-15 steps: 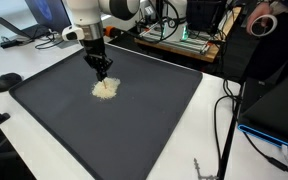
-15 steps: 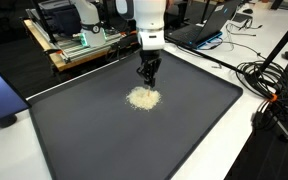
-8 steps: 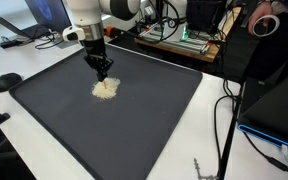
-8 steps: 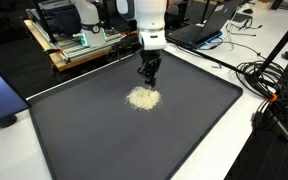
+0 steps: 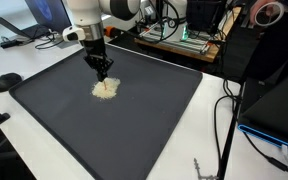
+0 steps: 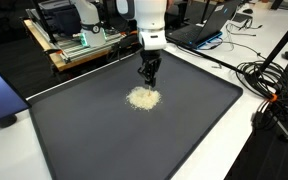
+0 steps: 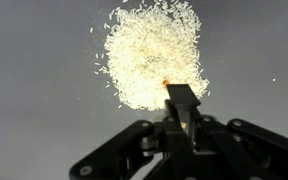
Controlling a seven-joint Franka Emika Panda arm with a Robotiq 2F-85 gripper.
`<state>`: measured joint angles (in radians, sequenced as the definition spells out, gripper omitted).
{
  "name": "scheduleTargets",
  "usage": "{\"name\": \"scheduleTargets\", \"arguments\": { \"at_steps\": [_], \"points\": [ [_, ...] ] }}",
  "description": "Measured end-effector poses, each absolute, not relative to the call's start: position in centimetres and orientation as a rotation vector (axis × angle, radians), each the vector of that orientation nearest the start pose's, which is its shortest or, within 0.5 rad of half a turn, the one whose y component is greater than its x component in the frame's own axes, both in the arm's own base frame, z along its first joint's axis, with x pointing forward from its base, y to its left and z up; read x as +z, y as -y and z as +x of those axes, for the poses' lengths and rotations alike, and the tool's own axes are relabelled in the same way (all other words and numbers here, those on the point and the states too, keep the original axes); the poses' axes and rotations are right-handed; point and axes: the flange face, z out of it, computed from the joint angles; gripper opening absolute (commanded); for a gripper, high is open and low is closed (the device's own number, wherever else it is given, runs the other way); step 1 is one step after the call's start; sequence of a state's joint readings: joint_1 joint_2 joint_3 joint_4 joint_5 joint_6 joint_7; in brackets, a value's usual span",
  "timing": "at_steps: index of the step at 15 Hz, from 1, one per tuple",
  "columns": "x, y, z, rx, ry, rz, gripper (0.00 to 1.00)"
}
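A small pile of pale, rice-like grains (image 5: pixel 105 88) (image 6: pixel 142 98) lies on a large dark grey mat (image 5: pixel 134 130) (image 6: pixel 114 140). My gripper (image 5: pixel 103 73) (image 6: pixel 148 79) points straight down, just over the pile's far edge. In the wrist view the pile (image 7: pixel 152 55) fills the upper middle, and the black gripper (image 7: pixel 181 95) has its jaws nearly closed on a thin stick at the pile's lower right rim. A tiny orange speck shows at the fingertip; it is the tip of the held stick. Loose grains are scattered around the pile.
The mat lies on a white table. A black rounded object (image 5: pixel 7 82) sits off one corner of the mat. Cables (image 6: pixel 269 90) trail over the table beside the mat, and a wooden rack of electronics (image 6: pixel 84 45) and laptops stand behind the arm.
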<state>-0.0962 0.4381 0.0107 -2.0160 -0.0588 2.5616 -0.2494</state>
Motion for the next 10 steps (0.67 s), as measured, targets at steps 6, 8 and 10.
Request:
{"name": "scheduleTargets", "arguments": {
  "at_steps": [6,8,10],
  "points": [
    [24.6,5.0,61.4,-0.17,0.338,-3.167,0.03],
    [25.0,5.0,61.5,-0.178,0.338,-3.168,0.03],
    [25.5,5.0,61.5,-0.181,0.339,-3.168,0.03]
  ]
}}
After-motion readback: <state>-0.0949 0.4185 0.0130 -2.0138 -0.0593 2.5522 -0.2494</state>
